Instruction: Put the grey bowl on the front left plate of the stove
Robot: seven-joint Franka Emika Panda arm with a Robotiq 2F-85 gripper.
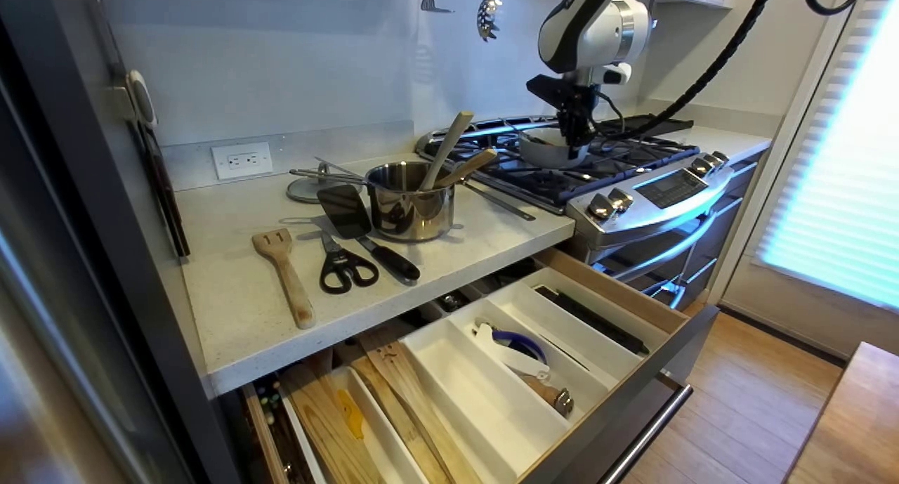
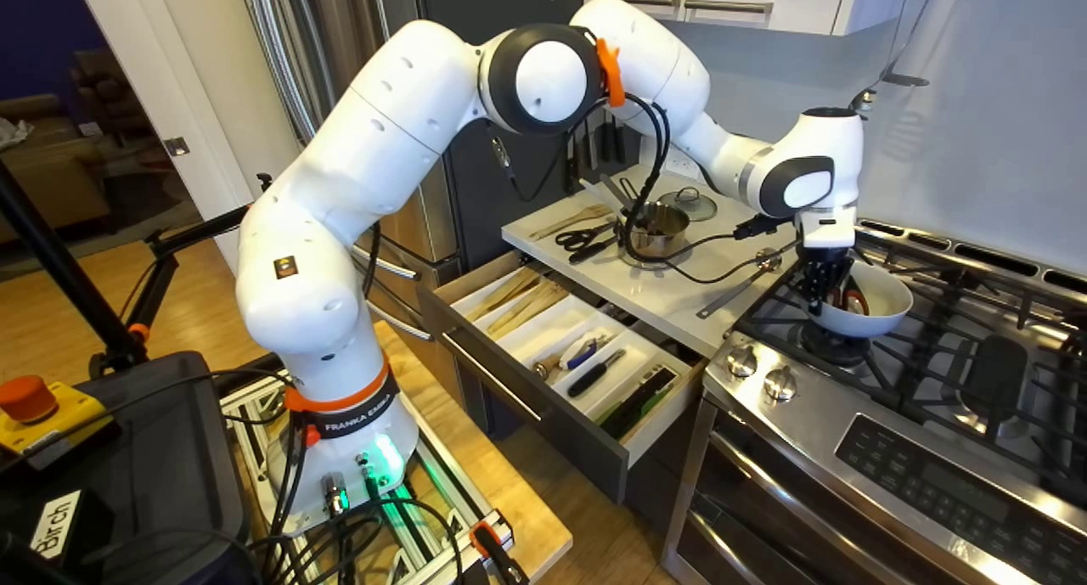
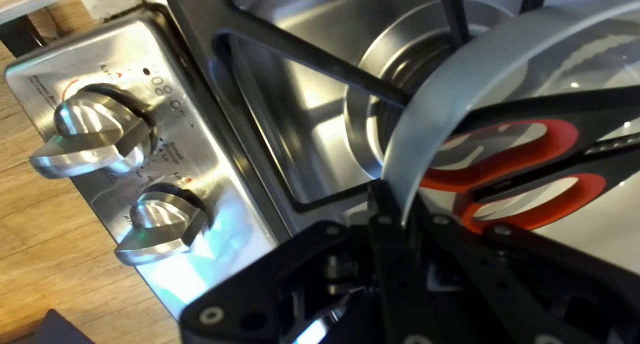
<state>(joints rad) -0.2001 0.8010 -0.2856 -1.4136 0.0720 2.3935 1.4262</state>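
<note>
The grey bowl (image 2: 870, 323) is pale grey and shows in both exterior views (image 1: 544, 155) over the left part of the stove (image 2: 815, 411). In the wrist view its rim (image 3: 450, 94) runs between my fingers. My gripper (image 3: 402, 199) is shut on the rim at the bowl's near side; it also shows in both exterior views (image 1: 579, 147) (image 2: 819, 300). Scissors with orange and black handles (image 3: 490, 172) lie in the bowl. The front left plate (image 2: 836, 347), with its black grate (image 3: 320, 59), is partly under the bowl. I cannot tell whether the bowl touches the grate.
Two knobs (image 3: 160, 219) are on the stove's front left. A steel pot (image 1: 411, 210) with wooden utensils stands on the counter beside the stove. A spatula, scissors (image 1: 344, 266) and a wooden turner (image 1: 284, 273) lie there. An open drawer (image 1: 477, 393) juts out below.
</note>
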